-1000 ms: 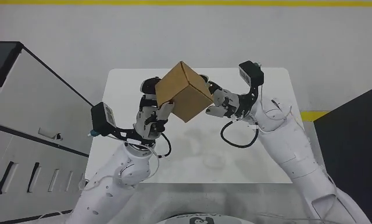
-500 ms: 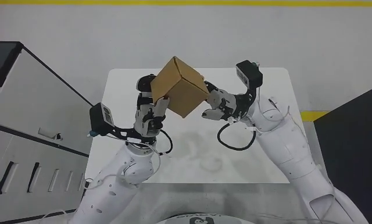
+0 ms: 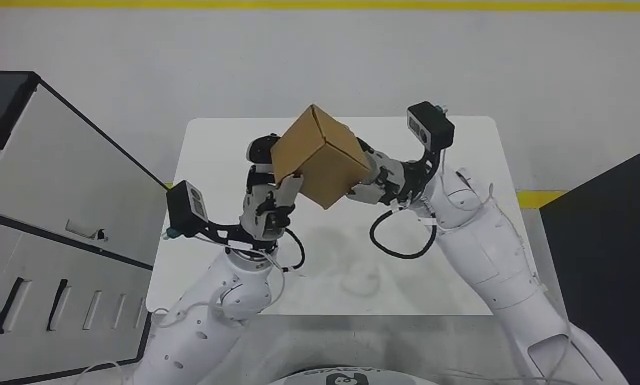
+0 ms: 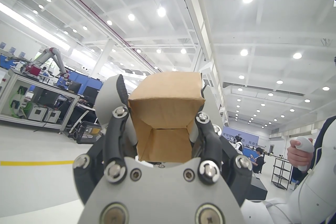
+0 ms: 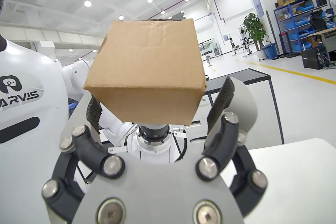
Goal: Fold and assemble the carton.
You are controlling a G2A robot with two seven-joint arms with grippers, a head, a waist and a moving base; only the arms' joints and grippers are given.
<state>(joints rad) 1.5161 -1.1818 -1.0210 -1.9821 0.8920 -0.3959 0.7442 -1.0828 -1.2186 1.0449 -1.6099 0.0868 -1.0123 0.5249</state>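
Inspection of the left claw [image 4: 161,104]: I find it clamped on the carton [image 4: 165,96], one finger against each side wall, with the box end wedged deep between them. One of its fingers [image 4: 110,99] presses a dark ribbed strip to the cardboard. The opposite fingertip is mostly hidden behind the box edge, so I cannot confirm where it makes contact. The right claw [image 5: 160,99] stands wide. One of its ribbed pads [image 5: 219,101] is apart from the carton. The other is half covered by the box's lower corner, and I cannot tell whether it touches.

Carton: plain brown corrugated cardboard, matte, box-shaped, with crisp folded edges. The end facing the left wrist camera has its flaps turned inward, forming a shallow recess with a seam across it. The wall facing the right wrist camera is flat, with a faint crease line. Its far rim is cut off by that near wall, showing only a thin dark corrugated edge, so I cannot judge how that end is closed.

From above, the carton is held over the surface [image 3: 440,275], clear of it, tilted with one corner highest. Both arms are bent inward, forearms converging on the box from opposite sides. Both wrists are turned so their cameras look up toward the ceiling. The surface is white and smooth, with rounded corners. Beyond it, a yellow line [image 3: 320,4] crosses the pale floor.
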